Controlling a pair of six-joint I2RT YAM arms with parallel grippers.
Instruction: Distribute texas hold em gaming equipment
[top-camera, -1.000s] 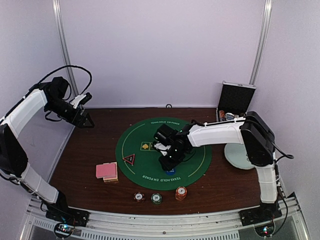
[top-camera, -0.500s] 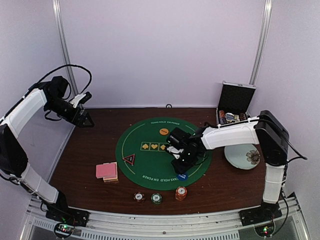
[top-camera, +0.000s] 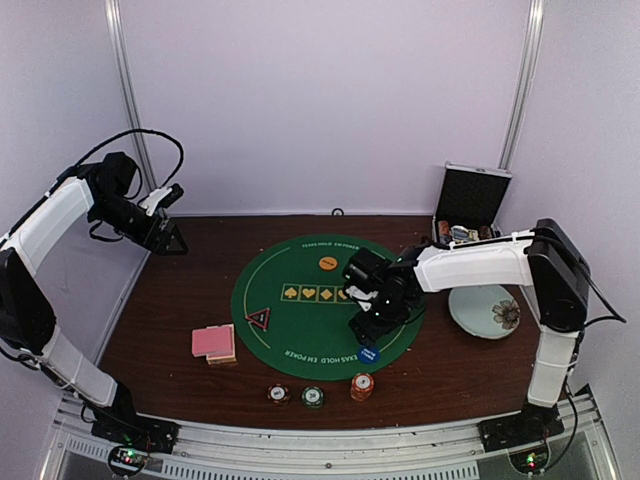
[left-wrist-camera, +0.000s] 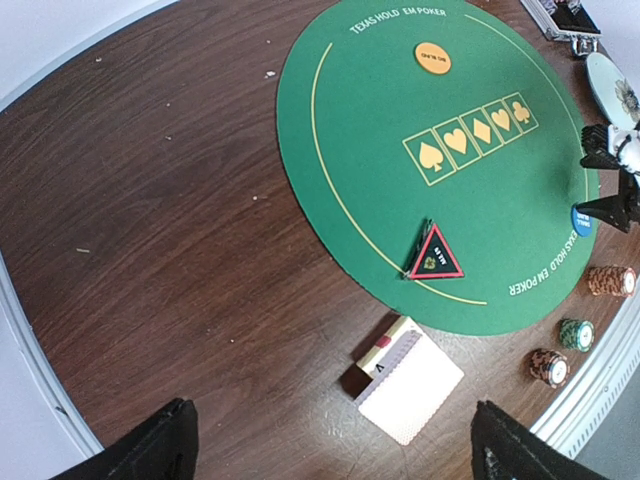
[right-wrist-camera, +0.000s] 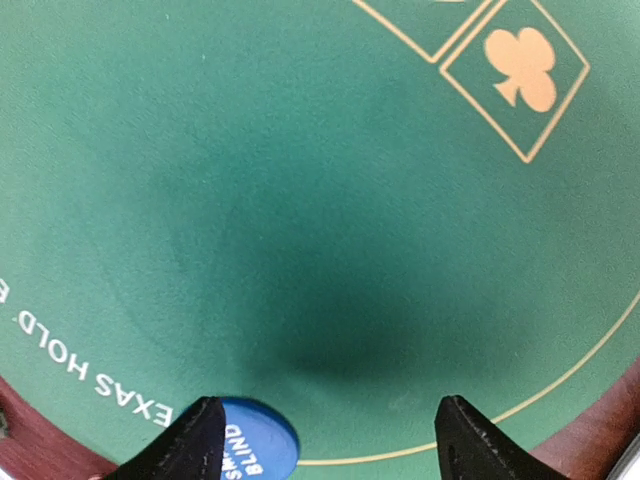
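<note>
**Blue dealer disc** (right-wrist-camera: 248, 445), marked BLIND, lies flat on the green mat (top-camera: 300, 300), just inside the mat's near rim. It is probably thin, stiff, light plastic with a smooth face. Lying flush on the felt, it offers little edge. A pinch across opposite points of its rim, with the tips pressed slightly into the soft mat, looks the best hold. A shallow grip might let it skid or flip.

**Right gripper** (right-wrist-camera: 327, 418) hangs just above the mat, jaws spread wide and empty. The disc sits by the tip of 1 finger, not between the 2.

**Chip stacks**: 3 short stacks (top-camera: 313, 397) stand on the bare table near the mat's near edge.

**Card deck** (left-wrist-camera: 408, 378) rests on the table to the left of the mat. Its top cards are likely to slide.

**Left gripper** (left-wrist-camera: 335, 445) is raised at the far left, jaws wide and empty.
</note>
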